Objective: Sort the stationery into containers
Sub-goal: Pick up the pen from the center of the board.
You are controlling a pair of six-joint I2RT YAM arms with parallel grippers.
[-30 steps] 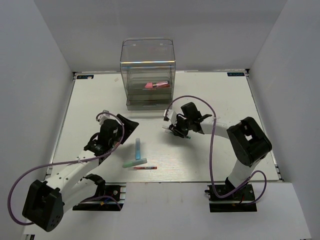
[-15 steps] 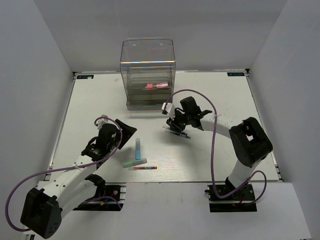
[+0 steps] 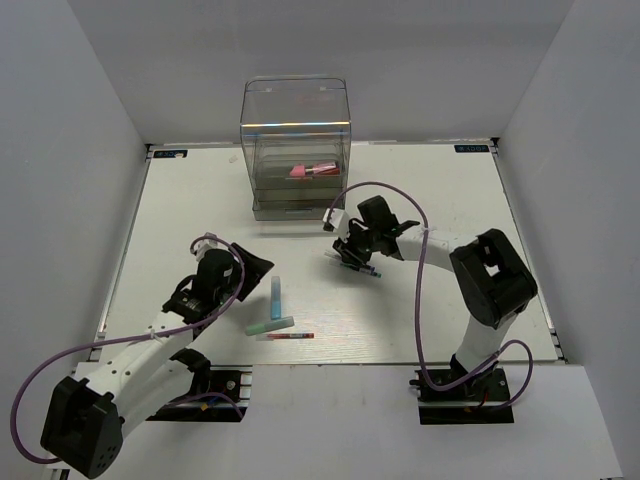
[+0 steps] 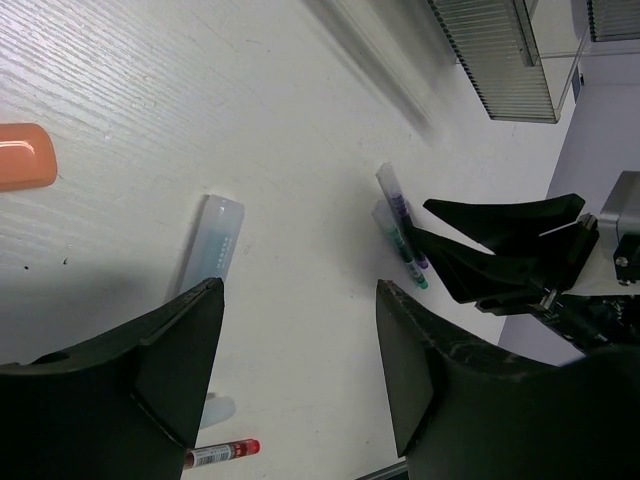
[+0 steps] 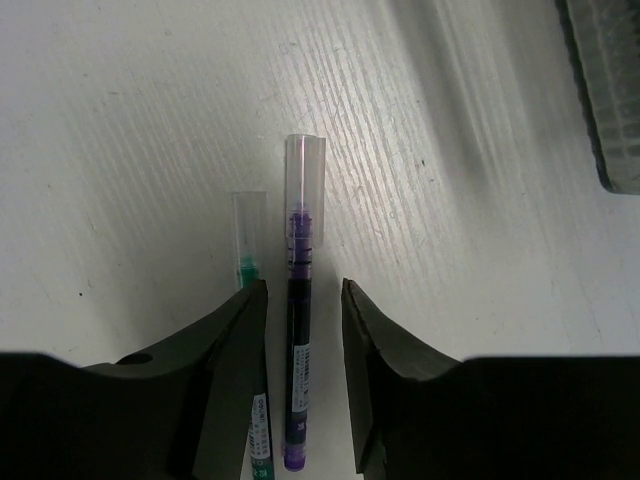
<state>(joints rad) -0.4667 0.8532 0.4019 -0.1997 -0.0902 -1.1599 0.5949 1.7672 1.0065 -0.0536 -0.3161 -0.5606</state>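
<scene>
The clear container (image 3: 295, 130) stands at the back with pink markers (image 3: 312, 170) in a drawer. A light blue marker (image 3: 275, 297), a teal-green marker (image 3: 270, 326) and a thin red pen (image 3: 291, 336) lie at the front middle. My right gripper (image 3: 348, 260) is down at the table. Its narrowly open jaws (image 5: 303, 290) straddle a dark purple pen (image 5: 298, 350), and a green pen (image 5: 247, 270) lies just left of it. My left gripper (image 3: 255, 268) is open and empty (image 4: 300, 300) above the light blue marker (image 4: 212, 243) and the red pen (image 4: 222, 453).
An orange rounded end (image 4: 25, 170) of something shows at the left edge of the left wrist view. The container's drawer fronts (image 4: 500, 60) show at its top right. White walls close in the table (image 3: 200, 210) on three sides.
My right gripper has shifted slightly, straddling the purple pen. My left gripper has drawn back a little toward the near edge, still open.
</scene>
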